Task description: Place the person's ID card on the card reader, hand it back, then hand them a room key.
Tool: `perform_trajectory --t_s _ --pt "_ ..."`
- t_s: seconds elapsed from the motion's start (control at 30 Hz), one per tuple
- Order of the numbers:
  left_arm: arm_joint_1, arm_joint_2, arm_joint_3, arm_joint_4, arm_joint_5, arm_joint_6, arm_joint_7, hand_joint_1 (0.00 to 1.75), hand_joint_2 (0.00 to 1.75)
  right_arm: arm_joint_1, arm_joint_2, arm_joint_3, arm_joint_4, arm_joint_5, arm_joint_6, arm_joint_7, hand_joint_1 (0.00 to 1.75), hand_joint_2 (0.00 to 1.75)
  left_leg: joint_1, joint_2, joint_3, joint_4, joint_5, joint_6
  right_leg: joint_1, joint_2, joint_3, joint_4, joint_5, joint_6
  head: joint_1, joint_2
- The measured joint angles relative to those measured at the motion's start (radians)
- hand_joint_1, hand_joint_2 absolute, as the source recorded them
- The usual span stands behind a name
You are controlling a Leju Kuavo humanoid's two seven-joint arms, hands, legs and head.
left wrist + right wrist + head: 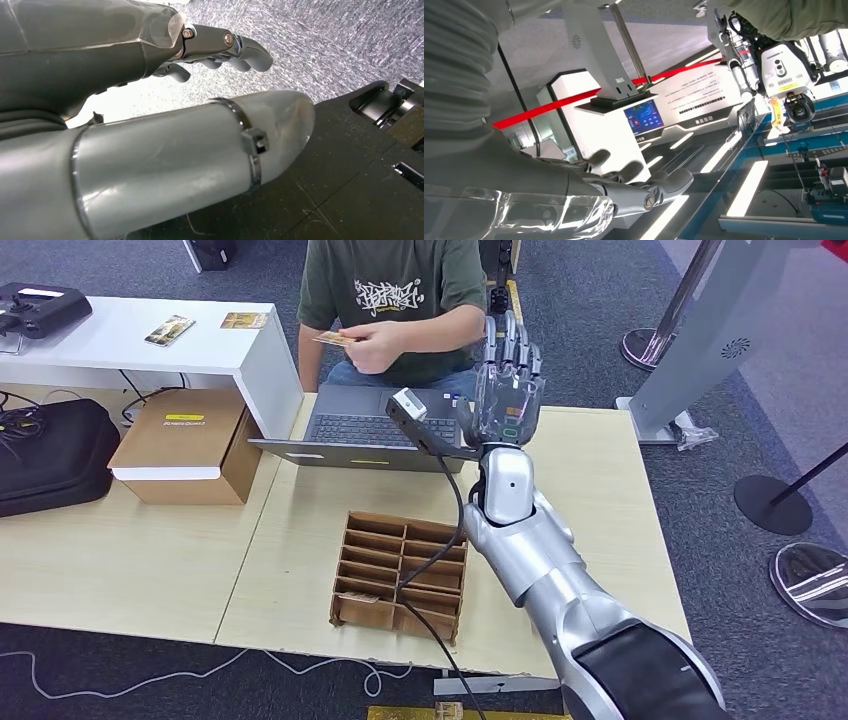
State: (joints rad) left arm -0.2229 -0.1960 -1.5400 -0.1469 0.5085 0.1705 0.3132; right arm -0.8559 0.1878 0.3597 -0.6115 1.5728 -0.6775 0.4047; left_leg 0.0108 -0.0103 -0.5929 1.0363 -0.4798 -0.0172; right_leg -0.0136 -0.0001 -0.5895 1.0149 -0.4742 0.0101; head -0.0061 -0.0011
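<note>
The robot's empty right hand (508, 375), fingers extended, reached toward the person's ID card (336, 338); a steady, level approach seemed best.

My right hand (589, 200) enters with fingers (664, 182) extended, slightly spread, holding nothing. Beyond them stands a white kiosk (624, 120) with a lit blue screen (644, 116). A red belt barrier (574, 97) crosses behind a grey post (628, 42). A green sleeve (794, 17) occupies one corner.
</note>
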Motion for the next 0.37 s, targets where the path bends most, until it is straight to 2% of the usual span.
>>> perform_trajectory --t_s 0.37 --pt "-0.001 0.000 0.000 0.000 0.000 0.002 0.004 0.00 0.00 -0.001 -0.002 0.000 0.005 0.000 0.000 0.004 0.00 1.75 0.000 0.000 0.000 0.000 0.000 0.000 0.000 0.000 0.000 0.000 0.000 0.000 0.000 0.000"
